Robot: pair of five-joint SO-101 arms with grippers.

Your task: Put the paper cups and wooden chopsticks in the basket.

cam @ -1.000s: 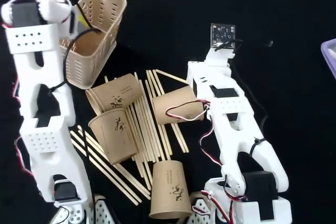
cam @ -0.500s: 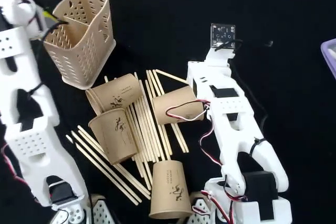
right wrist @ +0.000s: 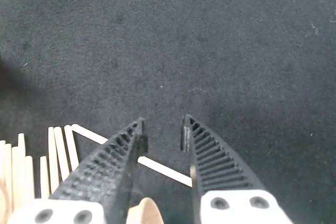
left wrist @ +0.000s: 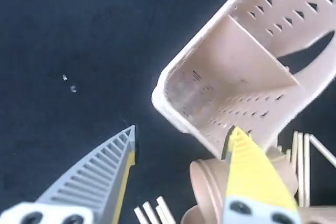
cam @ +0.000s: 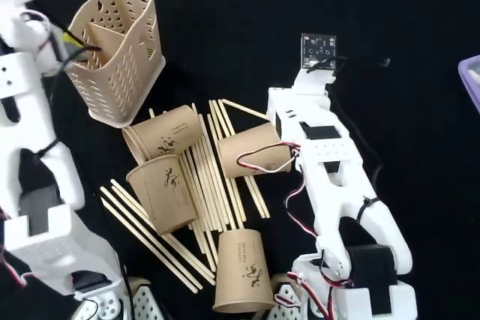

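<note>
Basket (cam: 120, 58): now stood near the far left corner of the tabletop (cam: 405, 28), no longer tipped up by the left arm, which is drawn back toward the left edge. Left gripper (left wrist: 182, 131): spread wide at the basket (contact not discernible). Right gripper (right wrist: 163, 125): slightly parted, nothing held. Paper cups (cam: 165, 131) and wooden chopsticks (cam: 212, 185): left mid-tabletop, none loaded; collection is judged ready to begin.

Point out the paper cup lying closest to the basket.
The paper cup on its side right by the basket base in the high view. The other three cups lie farther away, over or past the chopsticks.
</note>
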